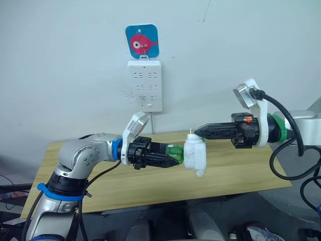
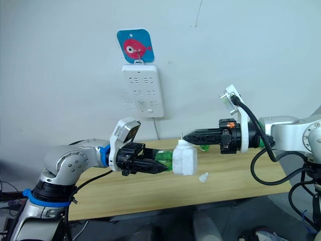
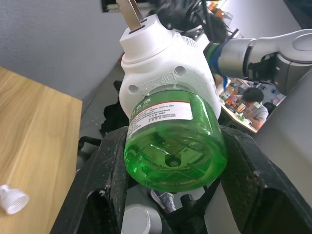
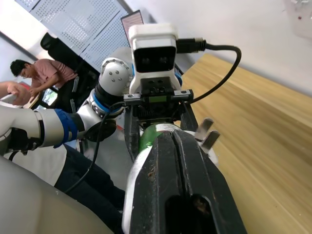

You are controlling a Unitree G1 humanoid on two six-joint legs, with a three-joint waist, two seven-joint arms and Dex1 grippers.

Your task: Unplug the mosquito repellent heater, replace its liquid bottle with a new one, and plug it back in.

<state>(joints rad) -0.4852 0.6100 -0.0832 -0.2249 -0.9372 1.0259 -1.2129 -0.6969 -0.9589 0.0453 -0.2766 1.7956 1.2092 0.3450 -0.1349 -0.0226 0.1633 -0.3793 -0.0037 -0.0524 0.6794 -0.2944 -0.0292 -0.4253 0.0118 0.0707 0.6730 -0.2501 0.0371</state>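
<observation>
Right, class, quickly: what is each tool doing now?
Left tool: shut on the green liquid bottle.
Right tool: shut on nothing, its tips against the small rounded white plastic heater.

An office-like lab is suggested: a wooden table (image 1: 150, 186) against a white wall (image 1: 60, 60), seated people (image 4: 34, 73) and perforated panels (image 4: 78, 19) seen beyond.

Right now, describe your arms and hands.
Both arms are silver-grey with rounded joints. The left hand and the right hand each have two black fingers and a white wrist camera bracket. Blue rings mark the left arm, a green one the right, with black cables.
</observation>
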